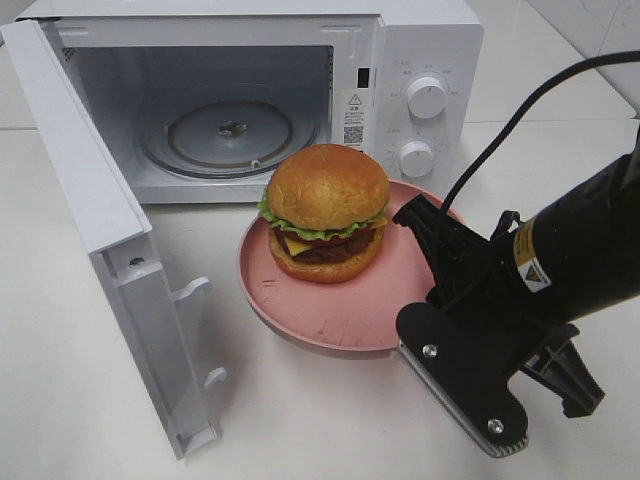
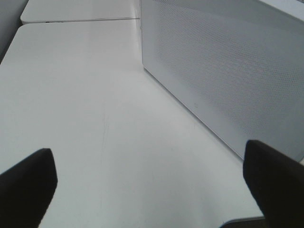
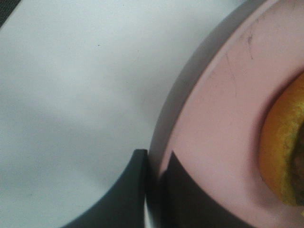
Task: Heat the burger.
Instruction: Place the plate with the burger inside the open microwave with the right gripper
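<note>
**A:** Which step is this?

**B:** The pick-up. The right pincer (image 3: 155, 154) is closed on the rim of the plate (image 1: 330, 325), one finger over and one under, I think; the close view is blurry. The burger (image 1: 327, 213) sits on the plate just beyond the pincer.

**A:** Next?

**B:** Lift it level and carry it into the open microwave (image 1: 420, 60), beyond the burger.

**A:** And the left pincer (image 2: 147, 154)?

**B:** Only its own camera shows it: fingers wide apart, holding nothing, above the counter (image 2: 95, 95) beside the microwave's open door.

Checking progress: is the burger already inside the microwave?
No, the burger sits on the pink plate in front of the open microwave.
</note>
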### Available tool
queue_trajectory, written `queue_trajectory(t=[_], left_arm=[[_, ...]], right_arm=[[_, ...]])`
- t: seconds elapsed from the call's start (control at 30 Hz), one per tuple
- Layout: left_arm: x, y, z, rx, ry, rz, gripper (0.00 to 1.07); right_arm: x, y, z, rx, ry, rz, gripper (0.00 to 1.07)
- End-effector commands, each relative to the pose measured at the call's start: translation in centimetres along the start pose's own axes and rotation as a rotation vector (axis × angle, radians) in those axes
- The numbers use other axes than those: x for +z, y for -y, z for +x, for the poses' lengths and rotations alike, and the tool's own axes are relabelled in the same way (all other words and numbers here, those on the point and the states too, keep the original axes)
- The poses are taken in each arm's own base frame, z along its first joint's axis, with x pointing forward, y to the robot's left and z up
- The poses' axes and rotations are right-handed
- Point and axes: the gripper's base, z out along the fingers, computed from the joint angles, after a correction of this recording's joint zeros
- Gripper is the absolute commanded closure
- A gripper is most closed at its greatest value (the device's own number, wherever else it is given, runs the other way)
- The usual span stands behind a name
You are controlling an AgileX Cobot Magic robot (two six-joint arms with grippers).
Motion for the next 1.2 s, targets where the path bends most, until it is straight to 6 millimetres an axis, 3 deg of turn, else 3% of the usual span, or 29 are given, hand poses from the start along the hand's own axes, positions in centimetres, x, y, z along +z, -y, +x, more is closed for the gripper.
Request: queue_trajectory(t=[0.03, 0.3, 1.2], left_arm=[[-0.2, 0.1, 0.1, -0.009, 0.025, 0.001, 0.07], [-0.2, 0.1, 0.1, -0.009, 0.025, 0.001, 0.07], [-0.2, 0.1, 0.1, -0.009, 0.025, 0.001, 0.07]], right_arm=[[-0.8, 1.5, 0.7, -0.039, 0.016, 0.089, 1.07], [-1.4, 2.4, 2.4, -0.052, -0.004, 0.097, 1.07], [-2.0, 3.9, 2.5, -0.046, 0.004, 0.135, 1.07]])
